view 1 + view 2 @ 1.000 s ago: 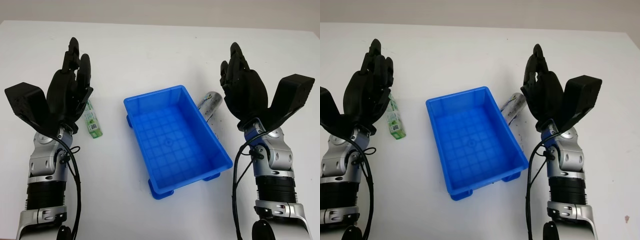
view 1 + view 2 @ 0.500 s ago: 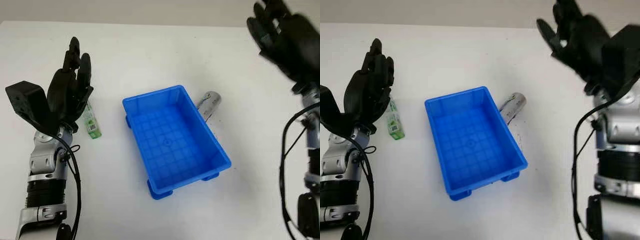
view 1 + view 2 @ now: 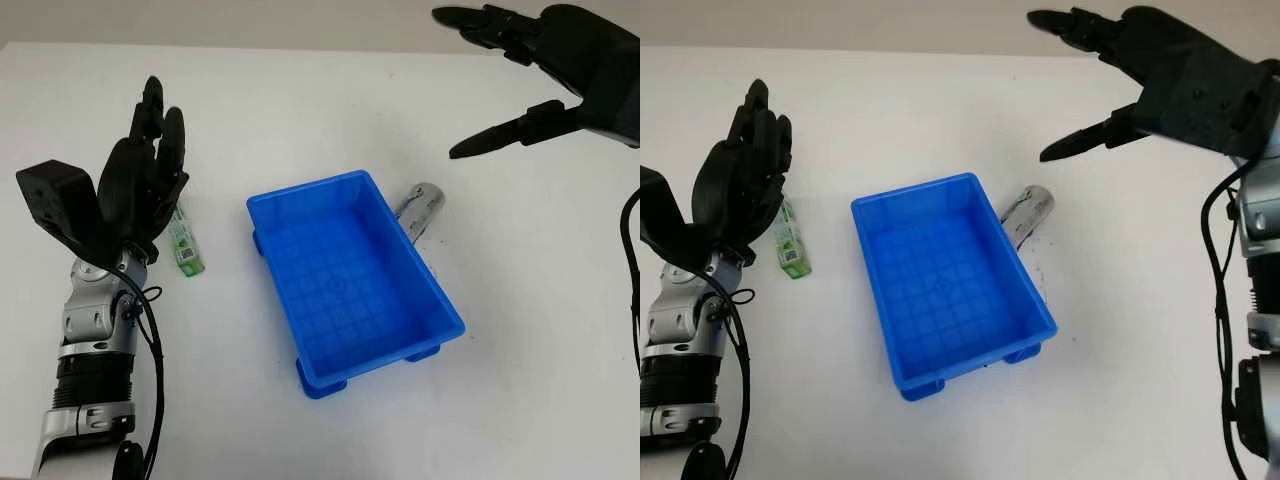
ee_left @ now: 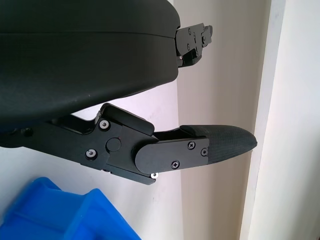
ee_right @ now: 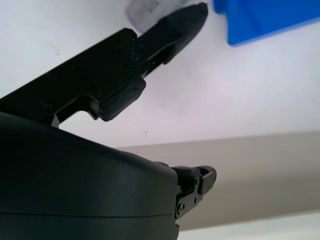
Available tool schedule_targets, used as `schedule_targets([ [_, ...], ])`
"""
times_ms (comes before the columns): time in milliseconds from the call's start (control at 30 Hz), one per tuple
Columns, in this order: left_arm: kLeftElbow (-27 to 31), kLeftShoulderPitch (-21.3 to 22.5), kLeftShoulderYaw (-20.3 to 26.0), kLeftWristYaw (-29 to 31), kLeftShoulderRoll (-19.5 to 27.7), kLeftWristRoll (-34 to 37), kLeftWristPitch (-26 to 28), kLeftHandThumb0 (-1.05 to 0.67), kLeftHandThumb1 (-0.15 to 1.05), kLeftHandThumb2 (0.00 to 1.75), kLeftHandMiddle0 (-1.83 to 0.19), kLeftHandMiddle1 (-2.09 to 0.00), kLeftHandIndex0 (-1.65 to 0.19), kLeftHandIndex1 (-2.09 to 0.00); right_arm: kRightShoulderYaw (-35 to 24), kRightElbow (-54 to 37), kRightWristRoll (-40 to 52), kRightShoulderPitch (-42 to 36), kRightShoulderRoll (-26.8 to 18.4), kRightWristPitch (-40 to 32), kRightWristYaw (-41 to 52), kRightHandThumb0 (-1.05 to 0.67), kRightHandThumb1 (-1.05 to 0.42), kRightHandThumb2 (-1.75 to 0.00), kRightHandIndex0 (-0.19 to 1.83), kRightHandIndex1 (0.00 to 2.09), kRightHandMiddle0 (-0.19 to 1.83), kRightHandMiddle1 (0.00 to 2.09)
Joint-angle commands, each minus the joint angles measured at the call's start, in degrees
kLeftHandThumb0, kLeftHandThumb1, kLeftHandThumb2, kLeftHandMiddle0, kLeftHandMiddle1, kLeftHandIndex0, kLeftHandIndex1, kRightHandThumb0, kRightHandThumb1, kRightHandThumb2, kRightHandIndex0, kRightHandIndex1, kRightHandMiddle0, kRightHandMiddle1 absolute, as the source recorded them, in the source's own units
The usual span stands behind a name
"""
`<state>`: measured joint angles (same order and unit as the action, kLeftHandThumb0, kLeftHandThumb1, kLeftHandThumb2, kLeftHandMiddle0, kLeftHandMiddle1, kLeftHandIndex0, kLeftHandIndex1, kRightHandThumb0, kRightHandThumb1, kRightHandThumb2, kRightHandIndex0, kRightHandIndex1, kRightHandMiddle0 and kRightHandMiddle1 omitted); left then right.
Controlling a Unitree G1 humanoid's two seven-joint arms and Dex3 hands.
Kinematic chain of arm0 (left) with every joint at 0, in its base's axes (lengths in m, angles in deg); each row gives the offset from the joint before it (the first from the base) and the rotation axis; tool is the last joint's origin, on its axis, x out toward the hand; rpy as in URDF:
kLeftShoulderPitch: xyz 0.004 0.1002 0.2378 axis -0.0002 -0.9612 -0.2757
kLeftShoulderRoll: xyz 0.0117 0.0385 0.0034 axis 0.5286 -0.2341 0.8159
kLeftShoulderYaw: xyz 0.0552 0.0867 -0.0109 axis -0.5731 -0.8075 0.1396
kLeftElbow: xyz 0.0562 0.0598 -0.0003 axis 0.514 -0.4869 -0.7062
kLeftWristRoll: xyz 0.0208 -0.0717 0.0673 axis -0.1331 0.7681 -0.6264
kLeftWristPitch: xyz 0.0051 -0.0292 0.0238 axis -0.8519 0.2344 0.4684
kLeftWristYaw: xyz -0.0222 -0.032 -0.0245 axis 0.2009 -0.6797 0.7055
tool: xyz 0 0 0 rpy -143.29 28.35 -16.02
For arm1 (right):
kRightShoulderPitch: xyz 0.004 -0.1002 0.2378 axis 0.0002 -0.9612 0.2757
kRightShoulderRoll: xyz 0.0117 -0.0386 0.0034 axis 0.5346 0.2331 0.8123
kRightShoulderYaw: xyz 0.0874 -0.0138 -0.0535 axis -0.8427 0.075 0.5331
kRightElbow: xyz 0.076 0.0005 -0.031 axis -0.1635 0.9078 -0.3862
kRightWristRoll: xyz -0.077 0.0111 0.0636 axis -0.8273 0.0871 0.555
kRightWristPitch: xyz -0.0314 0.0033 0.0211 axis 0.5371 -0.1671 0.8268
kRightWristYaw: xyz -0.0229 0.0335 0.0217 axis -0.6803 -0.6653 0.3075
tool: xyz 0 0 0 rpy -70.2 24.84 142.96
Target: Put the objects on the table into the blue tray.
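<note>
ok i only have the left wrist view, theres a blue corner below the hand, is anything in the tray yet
observer: no, the blue tray holds nothing.
operator: what needs picking up then
observer: a green packet lies on the table left of the tray, right beside the left hand, which is open.
operator: anything on the other side
observer: a silver cylinder lies close by the tray's right rim; the right hand is open, raised above and beyond it.
</note>
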<state>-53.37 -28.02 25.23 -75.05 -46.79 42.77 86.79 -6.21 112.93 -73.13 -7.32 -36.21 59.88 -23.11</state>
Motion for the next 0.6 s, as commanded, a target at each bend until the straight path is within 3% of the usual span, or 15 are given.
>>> schedule_targets([
  [0, -0.13, 1.0, -0.05, 0.12, 1.1, -0.57, -0.33, -0.81, 1.05, 0.55, 0.19, -0.04, 0.19, -0.03, 1.52, 2.18, -1.99, 0.87, -1.2, 2.8, -0.45, -0.71, -0.68, -0.05, 0.17, 0.09, 0.22, 0.11],
  [200, 0.51, 0.84, -0.28, -0.18, 1.31, -0.76, 0.08, -0.81, 1.05, 0.55, 0.19, -0.05, 0.19, -0.04, 5.24, 2.75, -8.89, 0.62, -1.07, 7.92, -1.92, -0.71, -0.76, -0.07, 0.13, 0.06, 0.2, 0.08],
  [567, 0.23, 0.62, -0.28, 0.62, 1.74, -0.61, 0.03, -0.81, 1.05, 0.55, 0.19, -0.04, 0.19, -0.03, 8.21, 3.67, -10.81, -2.56, 1.73, 9.55, -2.83, -0.59, -0.77, -0.06, 0.14, 0.06, 0.18, 0.05],
])
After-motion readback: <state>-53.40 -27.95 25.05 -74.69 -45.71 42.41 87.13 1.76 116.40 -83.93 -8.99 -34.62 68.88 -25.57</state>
